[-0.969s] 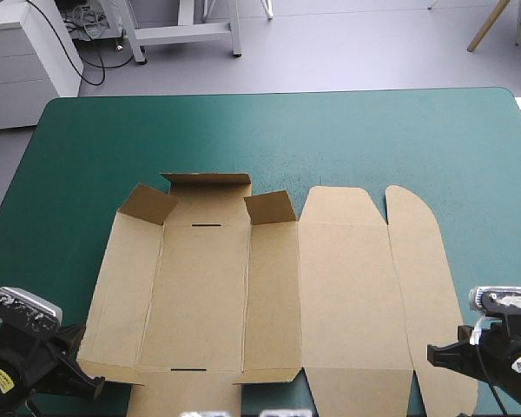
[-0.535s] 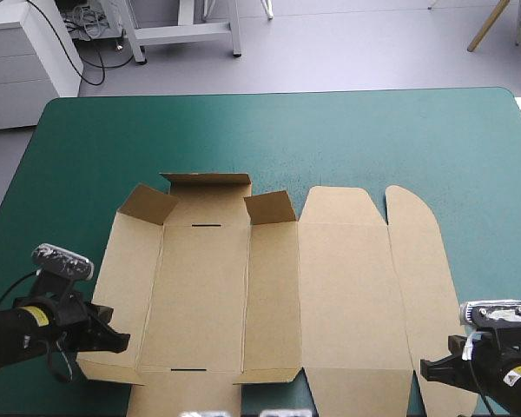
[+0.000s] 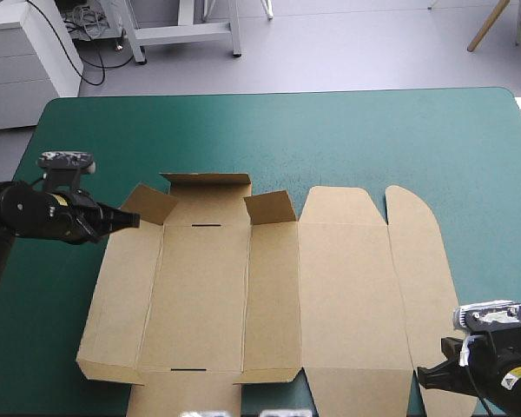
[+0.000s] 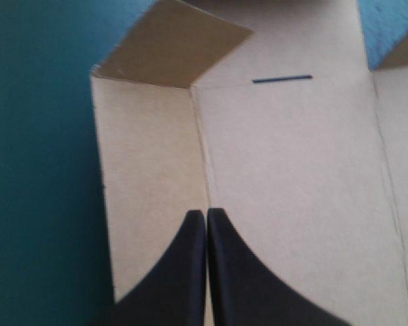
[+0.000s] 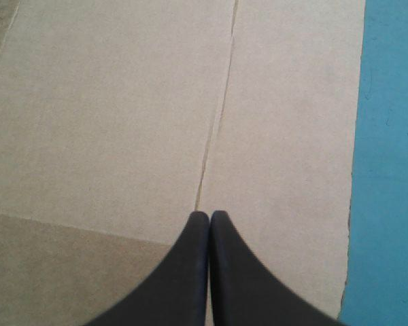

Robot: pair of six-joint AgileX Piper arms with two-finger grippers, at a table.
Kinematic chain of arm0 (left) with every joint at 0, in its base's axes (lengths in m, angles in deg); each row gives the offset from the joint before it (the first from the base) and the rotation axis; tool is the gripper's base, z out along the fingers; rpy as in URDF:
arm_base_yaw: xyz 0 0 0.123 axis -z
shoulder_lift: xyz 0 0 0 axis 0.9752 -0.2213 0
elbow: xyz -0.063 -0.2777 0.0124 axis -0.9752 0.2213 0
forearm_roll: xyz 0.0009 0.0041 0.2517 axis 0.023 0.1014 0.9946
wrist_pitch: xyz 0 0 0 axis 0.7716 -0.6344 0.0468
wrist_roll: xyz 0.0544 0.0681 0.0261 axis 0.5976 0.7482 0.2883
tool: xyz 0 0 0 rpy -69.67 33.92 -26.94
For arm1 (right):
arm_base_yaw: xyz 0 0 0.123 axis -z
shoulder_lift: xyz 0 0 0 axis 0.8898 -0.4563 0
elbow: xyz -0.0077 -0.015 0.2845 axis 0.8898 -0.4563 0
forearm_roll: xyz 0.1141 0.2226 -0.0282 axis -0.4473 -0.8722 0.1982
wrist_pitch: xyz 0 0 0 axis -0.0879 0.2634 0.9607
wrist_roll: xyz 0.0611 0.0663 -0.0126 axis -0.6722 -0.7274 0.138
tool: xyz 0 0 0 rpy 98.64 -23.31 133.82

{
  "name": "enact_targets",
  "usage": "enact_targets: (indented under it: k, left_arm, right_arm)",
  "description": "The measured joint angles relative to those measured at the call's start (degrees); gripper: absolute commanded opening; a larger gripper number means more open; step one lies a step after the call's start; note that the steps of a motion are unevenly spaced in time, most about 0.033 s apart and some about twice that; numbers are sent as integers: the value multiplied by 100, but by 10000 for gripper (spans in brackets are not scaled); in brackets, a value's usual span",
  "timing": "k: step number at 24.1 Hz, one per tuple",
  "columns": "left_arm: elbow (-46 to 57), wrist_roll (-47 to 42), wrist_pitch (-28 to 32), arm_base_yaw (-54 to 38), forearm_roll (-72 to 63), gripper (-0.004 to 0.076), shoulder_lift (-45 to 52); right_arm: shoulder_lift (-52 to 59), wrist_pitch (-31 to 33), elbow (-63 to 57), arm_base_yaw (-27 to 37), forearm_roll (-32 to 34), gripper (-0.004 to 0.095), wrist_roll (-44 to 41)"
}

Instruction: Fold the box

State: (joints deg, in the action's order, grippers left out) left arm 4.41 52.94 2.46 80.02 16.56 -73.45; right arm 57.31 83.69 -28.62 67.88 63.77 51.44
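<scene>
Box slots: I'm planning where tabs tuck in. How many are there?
2: far slot beside the raised far flap; near slot by the near edge of the box. More may be hidden.

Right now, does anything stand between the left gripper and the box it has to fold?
Nothing visible does. The left gripper, fingers shut, hangs over the left panel of the box, beside the raised corner flap. Only bare brown board and the teal-green cover lie around it.
</scene>
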Motion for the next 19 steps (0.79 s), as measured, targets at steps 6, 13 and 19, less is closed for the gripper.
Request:
enact_targets:
  k: [6, 13, 19]
  left_arm:
    - [-174, 289, -526, -2151, -130, -10, -277]
    - [-174, 510, -566, -3312, -336, -10, -213]
    - [-174, 506, -598, -3324, -26, 24, -202]
  right_arm:
    - [0, -21, 0, 0, 121, -19, -149]
    - [0, -21, -4, 0, 125, -19, -161]
    - [0, -141, -11, 0, 125, -19, -166]
